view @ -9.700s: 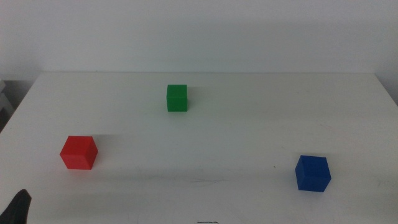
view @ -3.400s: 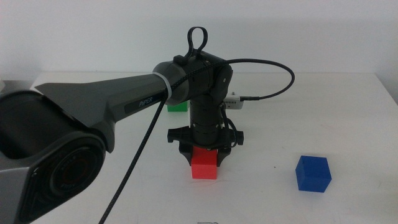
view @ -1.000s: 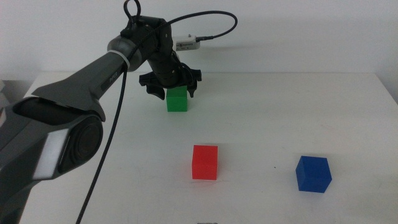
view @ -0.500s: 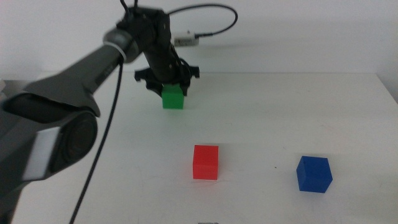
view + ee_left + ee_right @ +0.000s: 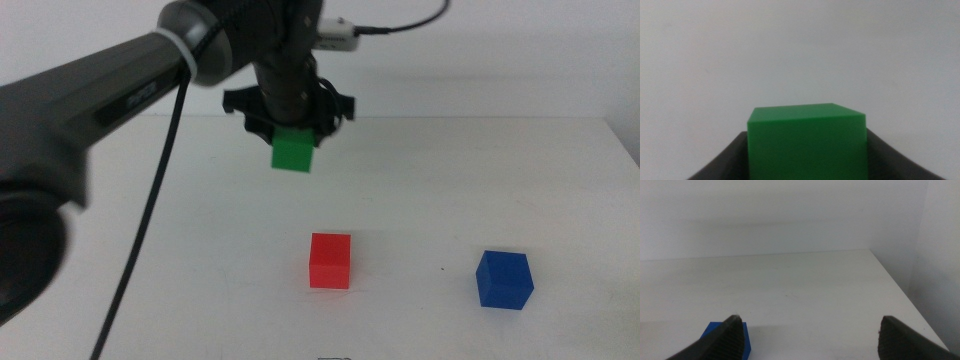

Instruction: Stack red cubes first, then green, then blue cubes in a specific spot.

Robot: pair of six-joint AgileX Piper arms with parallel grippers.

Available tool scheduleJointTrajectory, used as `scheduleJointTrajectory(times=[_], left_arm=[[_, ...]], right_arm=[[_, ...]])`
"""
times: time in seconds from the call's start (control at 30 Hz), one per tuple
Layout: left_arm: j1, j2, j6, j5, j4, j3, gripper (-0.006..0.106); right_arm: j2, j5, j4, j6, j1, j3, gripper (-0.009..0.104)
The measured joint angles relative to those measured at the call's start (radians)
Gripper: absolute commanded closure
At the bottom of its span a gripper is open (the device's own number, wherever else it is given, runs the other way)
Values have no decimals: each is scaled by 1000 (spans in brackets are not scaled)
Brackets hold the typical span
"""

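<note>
My left gripper (image 5: 293,143) is shut on the green cube (image 5: 293,153) and holds it in the air above the back middle of the table. In the left wrist view the green cube (image 5: 806,142) fills the space between the jaws. The red cube (image 5: 330,260) sits on the white tabletop near the middle front, below and right of the held cube. The blue cube (image 5: 503,279) sits at the front right; its corner (image 5: 726,337) shows in the right wrist view. My right gripper (image 5: 810,335) is open and empty, out of the middle view.
The white table's far edge (image 5: 470,118) runs along a white wall. The left arm (image 5: 110,80) and its cable cross the left half of the middle view.
My left gripper has lifted the green cube off the table and carried it a little right and toward the front. The red cube has moved from the left to the middle front; the blue cube has not moved.
</note>
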Motion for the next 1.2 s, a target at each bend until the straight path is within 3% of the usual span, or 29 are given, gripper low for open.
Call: scheduleJointTrajectory(times=[0.2,0.37,0.7,0.93,1.2], left_arm=[[-140,-195,-241,-154,78,331,98],[-192,-236,-342,-204,90,435,98],[-216,-225,-302,-170,71,443,98],[-156,-225,-121,-186,-84,443,98],[-145,-218,-79,-215,-109,443,98]], right_arm=[[0,0,0,0,0,0,1],[0,0,0,0,0,0,1],[0,0,0,0,0,0,1],[0,0,0,0,0,0,1],[0,0,0,0,0,0,1]])
